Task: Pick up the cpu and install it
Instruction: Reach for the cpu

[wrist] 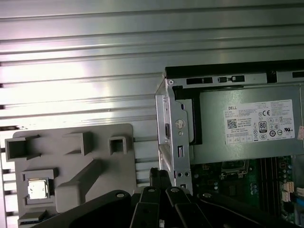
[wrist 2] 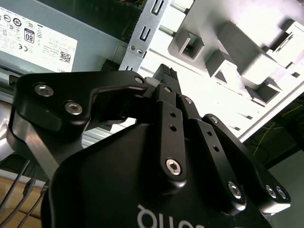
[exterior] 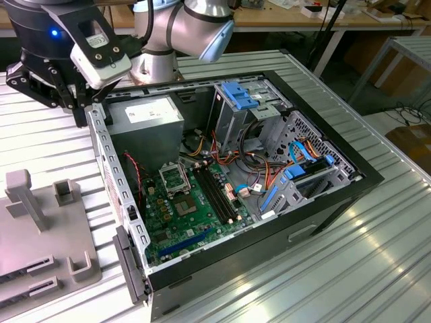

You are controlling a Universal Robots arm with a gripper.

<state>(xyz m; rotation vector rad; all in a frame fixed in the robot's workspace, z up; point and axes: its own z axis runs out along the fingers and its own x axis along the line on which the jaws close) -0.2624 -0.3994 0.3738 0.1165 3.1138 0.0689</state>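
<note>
Exterior view: off my arm, raised, looking down at angle into open computer case [exterior: 337, 202], whole case in frame, grey fixture plate [exterior: 27, 262] at exterior view's left. First wrist view: straight down past my gripper [wrist: 156, 175], well above plate, close to case corner. Second wrist view: close along gripper body. Both wrist views share power supply [wrist: 247, 123], plate.

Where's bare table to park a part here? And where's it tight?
Bare: ribbed table on the exterior view's right of the PC case; also table beside the grey fixture plate in the first wrist view. Crowded: inside the case, cables and drive cage; plate holds the cpu.
</note>
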